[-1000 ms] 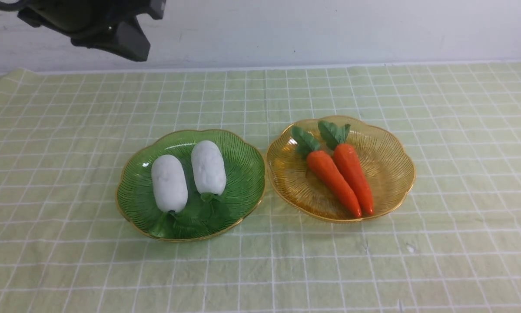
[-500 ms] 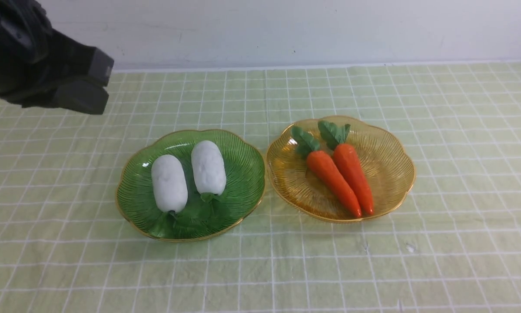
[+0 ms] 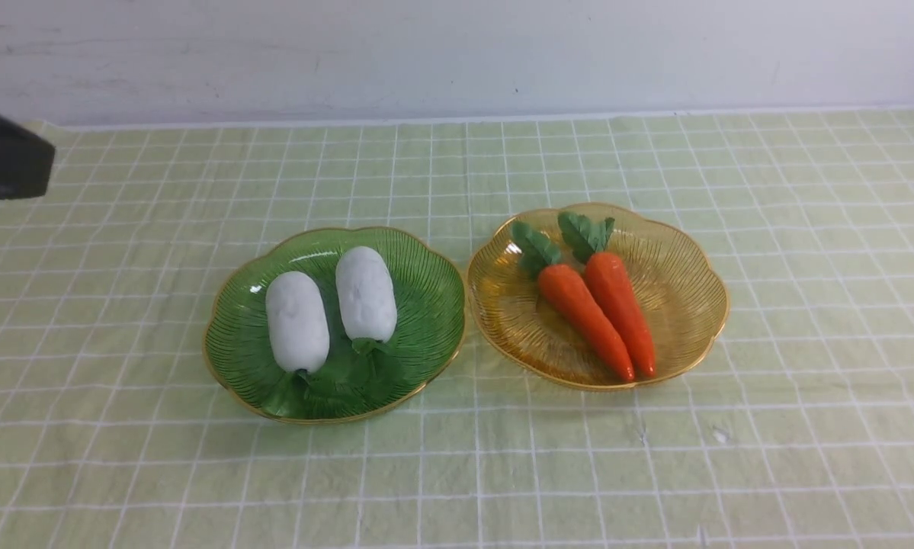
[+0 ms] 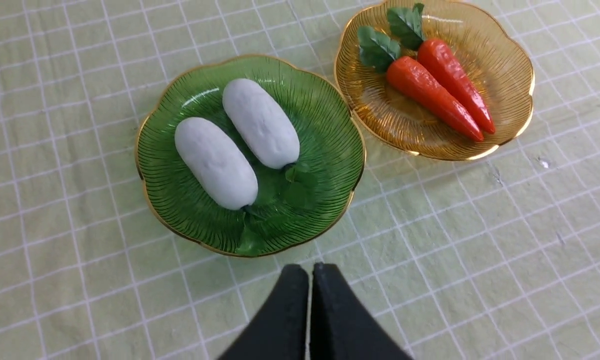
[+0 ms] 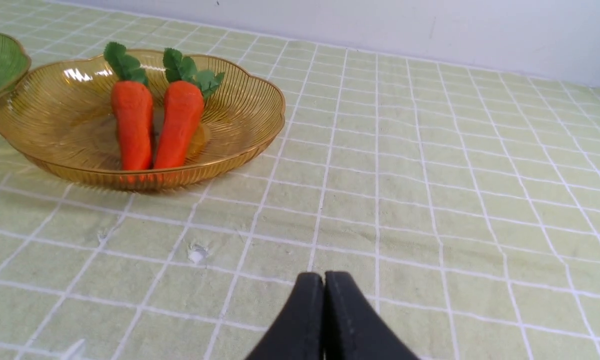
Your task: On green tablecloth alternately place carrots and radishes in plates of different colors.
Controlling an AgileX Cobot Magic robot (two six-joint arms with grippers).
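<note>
Beside the translucent ribbed green plate (image 3: 333, 324) holding two white radishes (image 3: 328, 309): amber plate (image 3: 598, 296), two orange carrots (image 3: 598, 313). Both claws (image 4: 311, 272) (image 5: 324, 281) pressed together, empty.

A staged robot test bench rather than a home: a green tablecloth (image 3: 457, 473) spread flat against a bare white wall (image 3: 457, 53), with toy carrots (image 3: 598, 309) in a plastic plate (image 3: 685, 252).
</note>
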